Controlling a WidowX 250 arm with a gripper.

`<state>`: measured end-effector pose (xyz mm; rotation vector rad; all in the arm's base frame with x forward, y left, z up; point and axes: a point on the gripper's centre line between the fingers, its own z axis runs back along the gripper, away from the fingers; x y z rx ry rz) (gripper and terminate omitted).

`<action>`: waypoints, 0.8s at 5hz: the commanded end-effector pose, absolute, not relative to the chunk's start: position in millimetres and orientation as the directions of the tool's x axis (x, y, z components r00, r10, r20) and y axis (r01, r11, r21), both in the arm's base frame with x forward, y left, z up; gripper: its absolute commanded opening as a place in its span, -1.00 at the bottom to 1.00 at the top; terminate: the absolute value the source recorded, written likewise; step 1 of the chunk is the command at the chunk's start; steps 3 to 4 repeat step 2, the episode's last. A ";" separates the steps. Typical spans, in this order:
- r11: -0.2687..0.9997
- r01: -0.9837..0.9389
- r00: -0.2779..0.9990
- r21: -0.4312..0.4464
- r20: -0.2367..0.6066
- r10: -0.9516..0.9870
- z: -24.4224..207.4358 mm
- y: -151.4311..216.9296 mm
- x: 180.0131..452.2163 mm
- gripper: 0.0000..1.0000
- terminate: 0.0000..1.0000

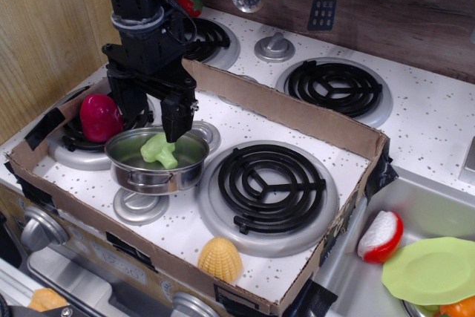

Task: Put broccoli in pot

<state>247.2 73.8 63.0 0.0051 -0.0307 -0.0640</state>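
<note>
The toy stovetop (438,120) is white with dark speckles and carries black coil burners. A shallow cardboard tray (297,113) lies on its front section, enclosing a large coil burner (269,182) on a silver disc.

The black robot arm (137,5) descends from the top left. The gripper (148,113) hangs directly above the rear rim of the pot, fingers pointing down. The jaws stand apart and hold nothing; one dark finger (174,116) reaches down to the pot's rear edge.

The pot (157,159) is shiny steel and sits upright on a small silver burner disc (139,208) inside the tray. The broccoli (159,150) lies inside the pot, free of the fingers.

A magenta toy vegetable (99,117) rests on the left burner, just behind the pot. A yellow ribbed toy (220,259) sits at the tray's front edge, well apart from the pot.
</note>
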 end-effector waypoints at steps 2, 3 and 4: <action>0.998 0.065 0.995 0.023 0.071 -0.066 73.1 74.6 254.4 1.00 1.00; 0.998 0.065 0.995 0.023 0.071 -0.066 73.1 74.6 254.4 1.00 1.00; 0.998 0.065 0.995 0.023 0.071 -0.066 73.1 74.6 254.4 1.00 1.00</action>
